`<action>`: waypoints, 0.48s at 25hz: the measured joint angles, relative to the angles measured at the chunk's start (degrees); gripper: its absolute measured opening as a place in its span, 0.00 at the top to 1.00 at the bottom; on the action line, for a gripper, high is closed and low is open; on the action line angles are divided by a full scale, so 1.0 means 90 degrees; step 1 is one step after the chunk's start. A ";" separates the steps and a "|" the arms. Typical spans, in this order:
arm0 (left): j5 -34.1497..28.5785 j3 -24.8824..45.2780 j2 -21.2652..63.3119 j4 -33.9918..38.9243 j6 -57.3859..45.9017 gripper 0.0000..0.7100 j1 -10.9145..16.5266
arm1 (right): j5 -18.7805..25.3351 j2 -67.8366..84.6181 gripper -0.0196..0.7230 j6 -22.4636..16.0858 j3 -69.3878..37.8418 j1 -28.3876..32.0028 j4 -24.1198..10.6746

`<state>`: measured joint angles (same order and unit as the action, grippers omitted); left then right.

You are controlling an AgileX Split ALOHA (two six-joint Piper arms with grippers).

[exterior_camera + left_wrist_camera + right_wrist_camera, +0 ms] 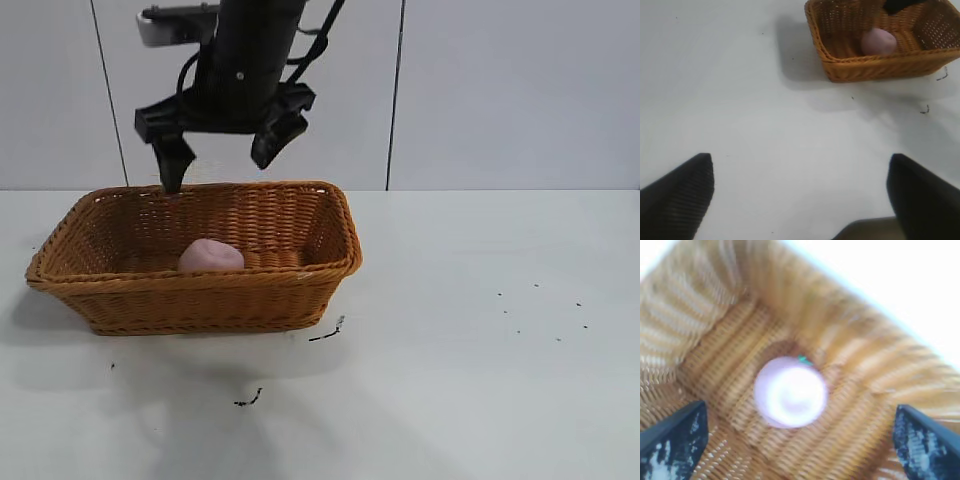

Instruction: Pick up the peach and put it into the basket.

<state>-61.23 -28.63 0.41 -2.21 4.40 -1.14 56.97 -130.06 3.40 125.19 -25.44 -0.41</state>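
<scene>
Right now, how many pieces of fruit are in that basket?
1: a small pale pink rounded peach lying on the floor of the orange-brown woven wicker basket; none seems hidden.

Exterior cam sits level, facing the basket [200,270] head-on. Left wrist cam sees it from far across the desk [765,125]; right wrist cam looks straight down inside, close.

We see a white table [480,330] carrying the basket [200,300], which sits directly on it toward the left. Small dark specks [327,333] lie on the surface just beside the basket's front corner, a few more farther right.
</scene>
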 joint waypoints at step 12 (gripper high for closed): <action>0.0000 0.0000 0.0000 0.0000 0.0000 0.03 0.0000 | 0.0894 0.0005 0.05 -0.0013 0.0000 0.2437 0.0221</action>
<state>-61.23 -28.63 0.41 -2.21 4.40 -1.14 65.02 -130.02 3.28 125.19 -3.51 1.58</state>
